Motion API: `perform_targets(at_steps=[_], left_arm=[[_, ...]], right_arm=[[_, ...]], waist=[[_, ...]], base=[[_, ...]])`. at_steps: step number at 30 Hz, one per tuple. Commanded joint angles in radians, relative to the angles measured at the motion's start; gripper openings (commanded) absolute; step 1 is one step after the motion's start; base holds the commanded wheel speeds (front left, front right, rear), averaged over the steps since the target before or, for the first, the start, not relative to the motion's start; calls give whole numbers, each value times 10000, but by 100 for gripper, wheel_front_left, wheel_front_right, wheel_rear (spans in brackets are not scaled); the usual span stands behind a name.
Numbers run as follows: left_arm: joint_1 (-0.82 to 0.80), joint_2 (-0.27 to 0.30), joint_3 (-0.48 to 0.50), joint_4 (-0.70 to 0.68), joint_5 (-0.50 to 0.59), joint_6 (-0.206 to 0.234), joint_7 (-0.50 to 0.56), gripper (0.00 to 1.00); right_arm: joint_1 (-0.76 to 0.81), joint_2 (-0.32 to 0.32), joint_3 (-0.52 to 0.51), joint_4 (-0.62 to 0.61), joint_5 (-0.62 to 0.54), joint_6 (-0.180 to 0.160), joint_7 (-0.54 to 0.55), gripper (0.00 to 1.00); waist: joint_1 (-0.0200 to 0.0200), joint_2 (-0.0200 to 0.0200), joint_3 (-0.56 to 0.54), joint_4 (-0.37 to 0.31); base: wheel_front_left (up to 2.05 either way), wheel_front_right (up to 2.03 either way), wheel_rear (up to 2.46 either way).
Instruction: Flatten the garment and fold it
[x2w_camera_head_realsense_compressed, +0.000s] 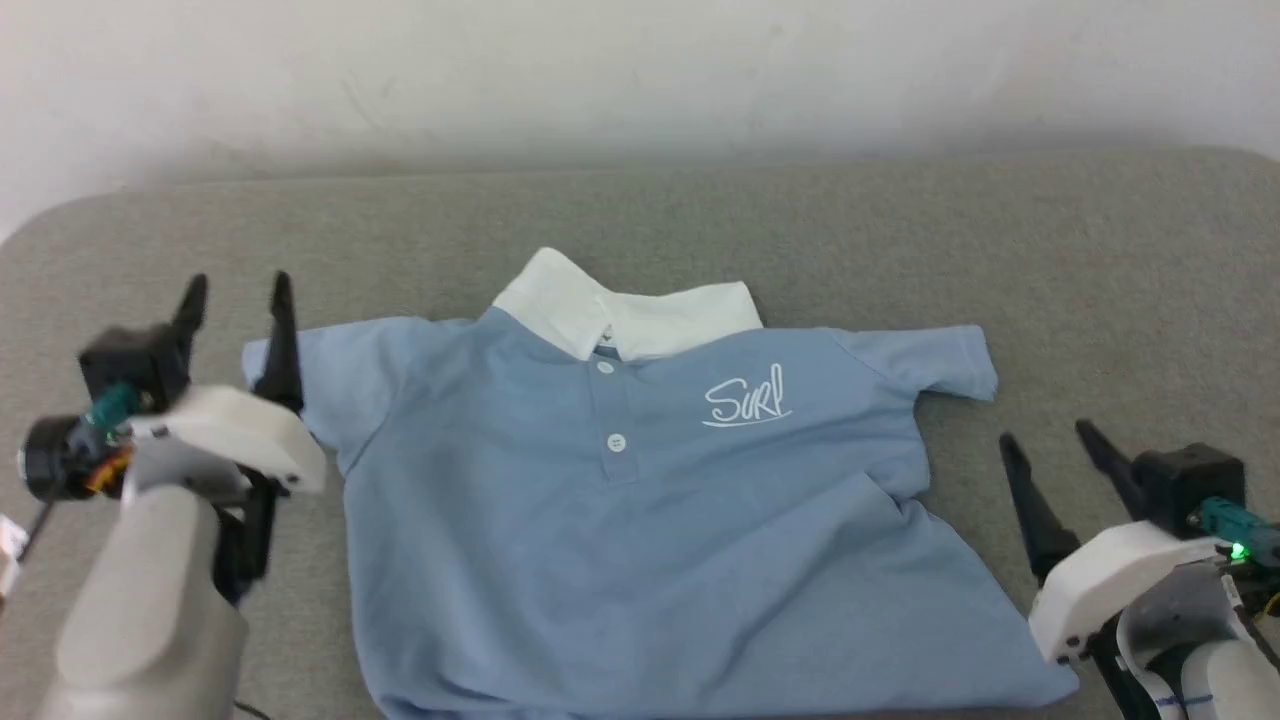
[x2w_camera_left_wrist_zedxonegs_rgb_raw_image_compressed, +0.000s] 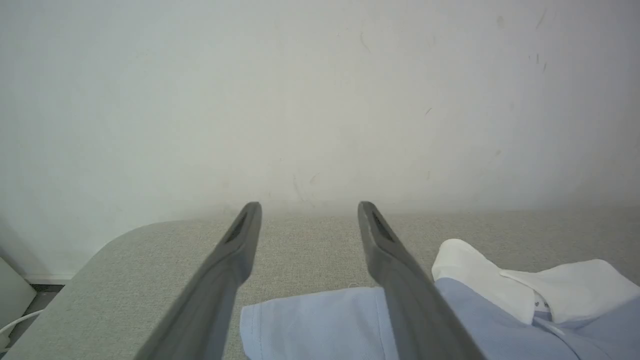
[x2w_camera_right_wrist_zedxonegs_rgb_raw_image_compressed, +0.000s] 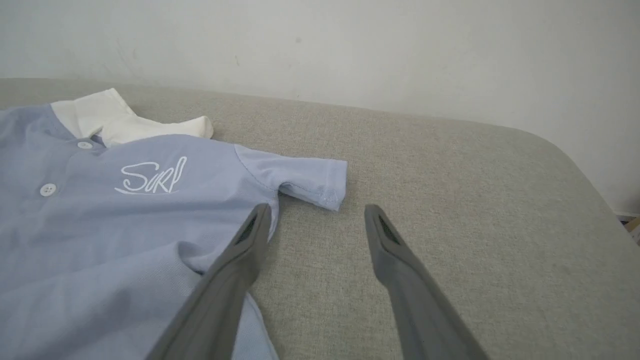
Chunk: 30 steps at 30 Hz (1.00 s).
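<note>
Light-blue polo shirt (x2w_camera_head_realsense_compressed: 600, 540) face-up on grey fabric tabletop (x2w_camera_head_realsense_compressed: 1100, 280), between left hand (x2w_camera_head_realsense_compressed: 238, 290) and right hand (x2w_camera_head_realsense_compressed: 1045, 435), both spread wide and empty; likely to bunch if dragged by one layer.

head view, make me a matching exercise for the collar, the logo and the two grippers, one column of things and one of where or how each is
Things:
1. collar
2. left gripper
3. right gripper
4. logo

Place or state:
A. open, at the lower right, just off the polo shirt's side edge
B. white script on the blue chest
C. open, at the left, one finger crossing the sleeve end
D. plain white, at the shirt's far edge

Pairs: 1-D, 2-C, 3-A, 4-B
</note>
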Motion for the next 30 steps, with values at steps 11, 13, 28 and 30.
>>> perform_targets(at_steps=[11, 13, 28, 30], left_arm=[[3906, -1022, 16, -4278, 689, 884, -481, 100], [4320, -1245, -27, -4641, 809, 938, -482, 100], [4563, -2142, 133, -4996, 1287, 569, -485, 100], [4524, -2222, 180, -5002, 1347, 526, -485, 100]], right_arm=[[-504, -1363, 1034, 804, 1899, -17, 3471, 100], [-793, -1432, 1004, 1078, 2107, -17, 4007, 100], [-2513, -1154, 749, 3955, 1930, -17, 4904, 100], [-2552, -1138, 887, 4178, 1896, -17, 4872, 100]], waist=[[2, 0, -593, 1347], [2, 0, -563, 1528], [2, 0, -47, 2384], [2, 0, 45, 2382]], base=[[0, 0, 0], [0, 0, 0], [0, 0, 0], [0, 0, 0]])
